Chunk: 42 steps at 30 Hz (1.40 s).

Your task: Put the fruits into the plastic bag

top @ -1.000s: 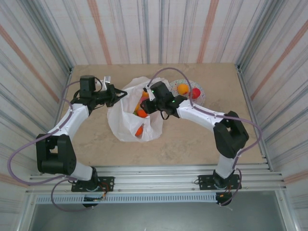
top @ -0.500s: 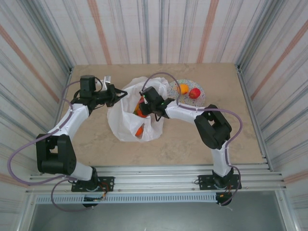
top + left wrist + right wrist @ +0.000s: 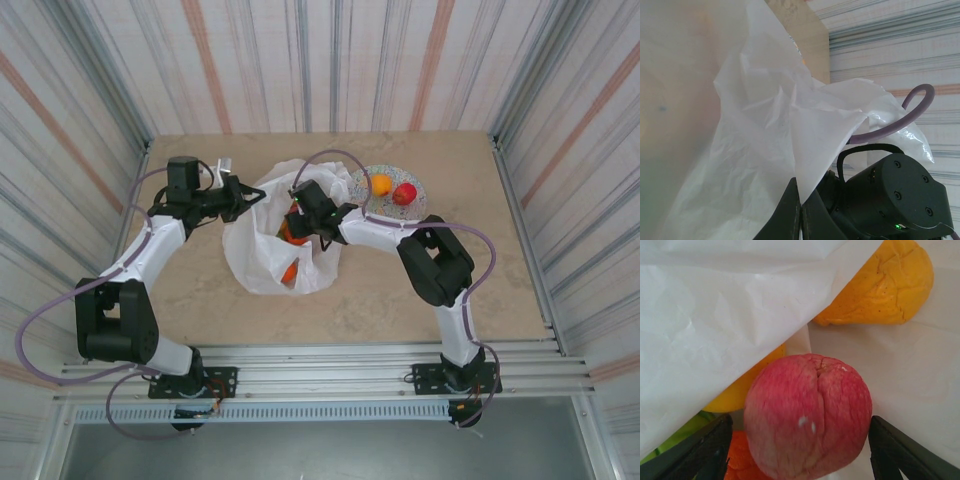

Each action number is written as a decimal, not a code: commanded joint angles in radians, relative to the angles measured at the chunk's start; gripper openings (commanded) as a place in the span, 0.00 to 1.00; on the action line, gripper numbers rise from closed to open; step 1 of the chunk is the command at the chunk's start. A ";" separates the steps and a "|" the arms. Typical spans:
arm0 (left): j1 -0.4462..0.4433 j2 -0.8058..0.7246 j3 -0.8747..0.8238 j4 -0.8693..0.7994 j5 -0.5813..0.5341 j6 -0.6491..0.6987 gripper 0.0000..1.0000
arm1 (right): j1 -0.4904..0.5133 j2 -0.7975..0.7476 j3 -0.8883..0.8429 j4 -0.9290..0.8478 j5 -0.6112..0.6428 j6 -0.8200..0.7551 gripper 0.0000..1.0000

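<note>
We see the bag (image 3: 262, 262) lying crumpled in the middle of the table (image 3: 480, 280), its mouth toward the far side. The left gripper (image 3: 801, 212) has its jaws pressed together on a fold of the bag's left edge, and the film rises from between them.

The right gripper (image 3: 295, 220) reaches into the bag's mouth from the right. Its jaws stand wide, with the red fruit (image 3: 807, 415) between the fingers (image 3: 705, 455). We see a gap on one side of that fruit; on the other side we cannot tell whether the finger touches it. The fruit rests on the bag's white film. A pear (image 3: 880, 285) lies just beyond it, and a fold of film covers part of a yellow-orange fruit (image 3: 737, 397) beside it. A near orange (image 3: 289, 272) shows through the bag toward its near end.

The plate (image 3: 422, 207) sits just right of the bag at the far side. On it lie an orange fruit (image 3: 380, 184) and, touching it on the right, a red plate fruit (image 3: 404, 193).
</note>
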 commanded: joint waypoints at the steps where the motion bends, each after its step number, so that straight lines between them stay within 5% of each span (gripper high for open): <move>1: -0.003 -0.002 -0.012 0.014 0.025 -0.007 0.00 | -0.007 -0.035 0.020 -0.036 0.013 0.012 0.76; 17: -0.003 -0.004 -0.014 0.015 0.024 -0.009 0.00 | -0.007 -0.326 -0.215 0.021 -0.104 0.100 0.79; 33: -0.002 -0.001 -0.012 0.009 0.019 -0.006 0.00 | -0.070 -0.543 -0.396 0.064 -0.563 0.058 0.71; 42: 0.003 0.001 -0.012 0.010 0.019 -0.007 0.00 | -0.122 -0.732 -0.484 -0.086 -0.652 -0.061 0.70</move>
